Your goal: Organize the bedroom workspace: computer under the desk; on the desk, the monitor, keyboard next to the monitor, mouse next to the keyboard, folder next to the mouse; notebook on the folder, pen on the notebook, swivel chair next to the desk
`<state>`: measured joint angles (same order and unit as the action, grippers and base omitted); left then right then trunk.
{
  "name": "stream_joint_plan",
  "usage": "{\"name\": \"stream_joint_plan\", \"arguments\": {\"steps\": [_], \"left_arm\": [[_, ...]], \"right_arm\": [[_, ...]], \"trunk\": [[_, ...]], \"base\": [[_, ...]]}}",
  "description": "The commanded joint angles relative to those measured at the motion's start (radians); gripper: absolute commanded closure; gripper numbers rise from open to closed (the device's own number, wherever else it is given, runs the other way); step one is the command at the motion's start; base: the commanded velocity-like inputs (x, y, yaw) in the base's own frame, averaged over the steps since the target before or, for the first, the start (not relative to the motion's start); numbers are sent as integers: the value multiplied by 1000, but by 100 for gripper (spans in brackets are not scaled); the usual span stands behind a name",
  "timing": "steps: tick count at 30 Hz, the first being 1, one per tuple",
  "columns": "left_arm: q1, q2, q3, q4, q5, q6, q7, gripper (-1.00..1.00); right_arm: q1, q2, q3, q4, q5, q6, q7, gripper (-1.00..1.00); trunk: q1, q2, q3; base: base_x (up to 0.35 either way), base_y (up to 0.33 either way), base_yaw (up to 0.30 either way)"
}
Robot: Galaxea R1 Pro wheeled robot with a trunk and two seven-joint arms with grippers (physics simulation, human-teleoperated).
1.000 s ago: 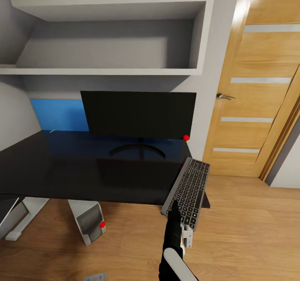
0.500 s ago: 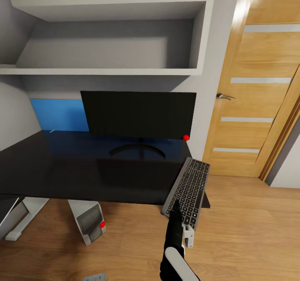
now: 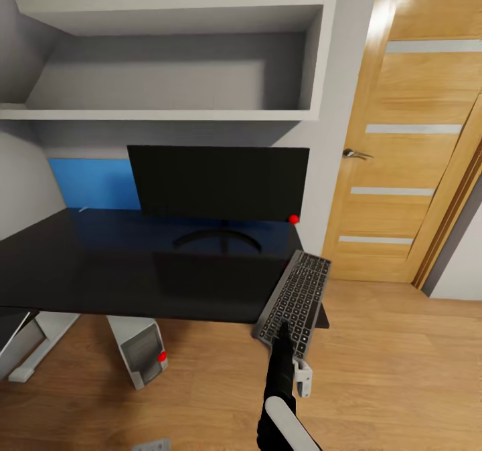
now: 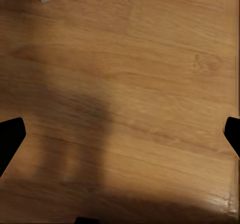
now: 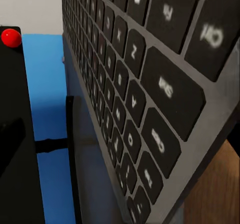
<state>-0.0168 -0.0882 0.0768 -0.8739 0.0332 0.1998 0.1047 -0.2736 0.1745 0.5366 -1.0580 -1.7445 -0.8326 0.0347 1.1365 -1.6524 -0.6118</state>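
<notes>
The black keyboard (image 3: 298,290) lies slanted across the right front corner of the glossy black desk (image 3: 100,270), its near end hanging past the edge. My right gripper (image 3: 284,336) is at that near end, wide open, with one black finger lying over the keys. The right wrist view looks along the keyboard (image 5: 150,84) toward the monitor (image 5: 12,134). On the desk stands the monitor (image 3: 217,183), left of the keyboard's far end. Beneath the desk is the white computer (image 3: 142,358). My left gripper (image 4: 120,136) hangs open over bare wooden floor.
A wooden door (image 3: 415,136) stands right of the desk. Grey wall shelves (image 3: 167,113) hang above the monitor, and a blue wall panel (image 3: 94,183) is behind it. A small grey and white thing (image 3: 150,445) lies on the floor near me.
The whole picture has slid a little to the left, so the camera has moved. My right gripper stays at the keyboard's near end.
</notes>
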Motion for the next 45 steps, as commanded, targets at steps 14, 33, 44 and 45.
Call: {"name": "stream_joint_plan", "arguments": {"steps": [14, 33, 44, 45], "left_arm": [[0, -1, 2, 14, 4, 6, 3, -100], [-1, 1, 4, 15, 5, 6, 3, -100], [0, 1, 59, 15, 4, 5, 3, -100], [-1, 1, 64, 15, 4, 5, 3, -100]], "right_arm": [[-1, 0, -5, 0, -7, -6, 4, -100], [-1, 0, -20, 1, -6, -5, 4, -100], [-1, -47, -35, 3, -4, -10, 4, -100], [-1, -55, -38, 4, -4, -10, 4, -100]], "trunk": [[0, -1, -1], [0, -1, -1], [0, -1, -1], [0, -1, -1]], "base": [[-46, -125, 0], [-138, -218, 0], [-18, -21, 0], [-4, -4, 0]]}}
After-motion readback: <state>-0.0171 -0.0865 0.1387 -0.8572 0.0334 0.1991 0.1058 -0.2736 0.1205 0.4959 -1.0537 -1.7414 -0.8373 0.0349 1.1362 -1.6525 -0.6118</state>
